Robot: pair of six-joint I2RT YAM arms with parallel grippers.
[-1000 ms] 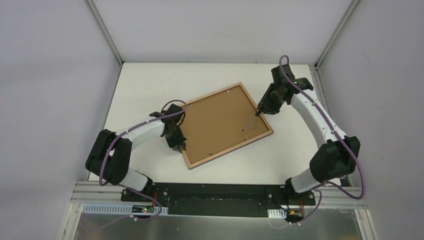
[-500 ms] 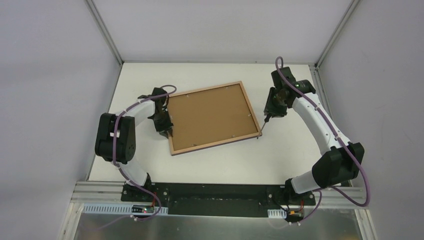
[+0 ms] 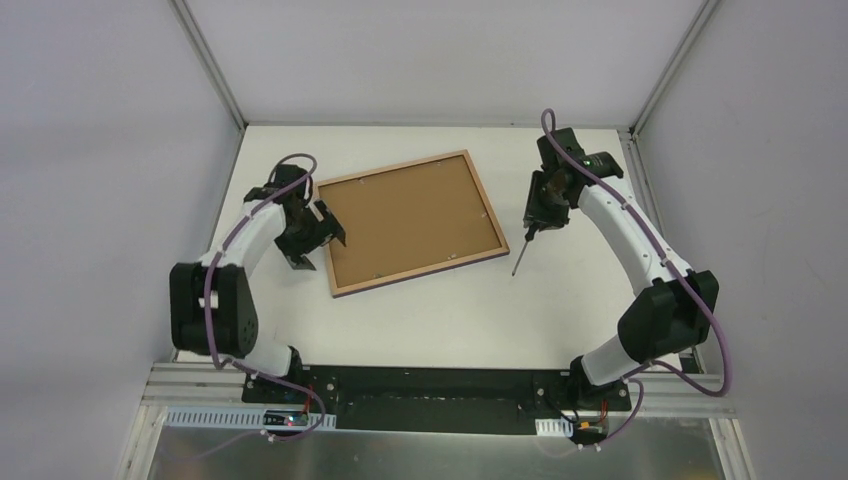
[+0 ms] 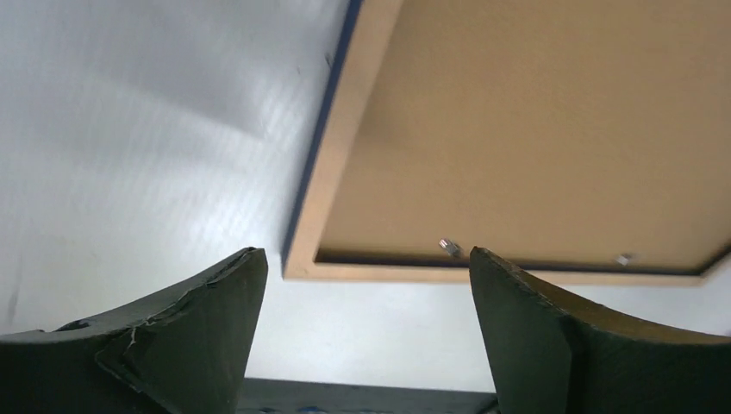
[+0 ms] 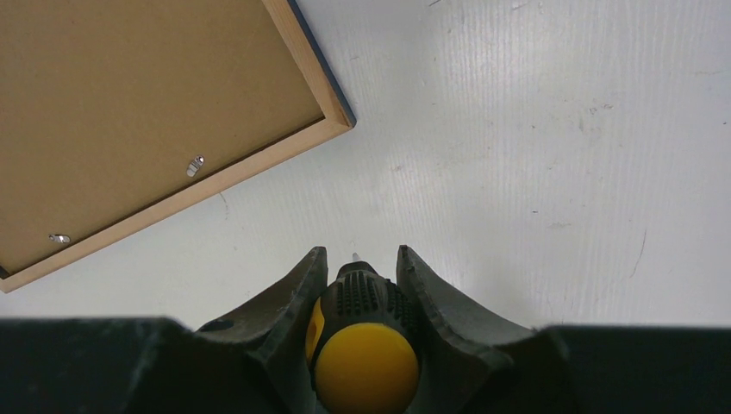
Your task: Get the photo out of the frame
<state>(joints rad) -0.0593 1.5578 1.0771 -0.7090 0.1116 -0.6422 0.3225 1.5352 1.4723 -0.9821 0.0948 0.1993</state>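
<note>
The frame [image 3: 405, 168] lies face down on the white table, its light wood back edge up and a thin dark-blue side [image 4: 321, 142] showing. The brown backing board [image 3: 412, 220] fills it, with small metal tabs [image 4: 447, 246] along the edges. The photo is hidden under the board. My left gripper [image 3: 318, 243] stands open just left of the frame's left edge, touching nothing, its jaws wide apart behind the near corner [image 4: 297, 263]. My right gripper [image 3: 536, 220] hovers right of the frame, shut on a yellow-and-black screwdriver [image 5: 366, 345] whose shaft [image 3: 520, 252] points down at the table.
Grey walls with metal corner posts [image 3: 210, 62] enclose the table on three sides. The black base rail [image 3: 430, 385] runs along the near edge. Bare white tabletop [image 5: 534, 155] lies right of the frame's corner [image 5: 334, 116].
The frame has slid and turned toward the back left. My left gripper has opened and come off the frame's edge. The right gripper has barely moved, but the screwdriver is now off the board to the right.
</note>
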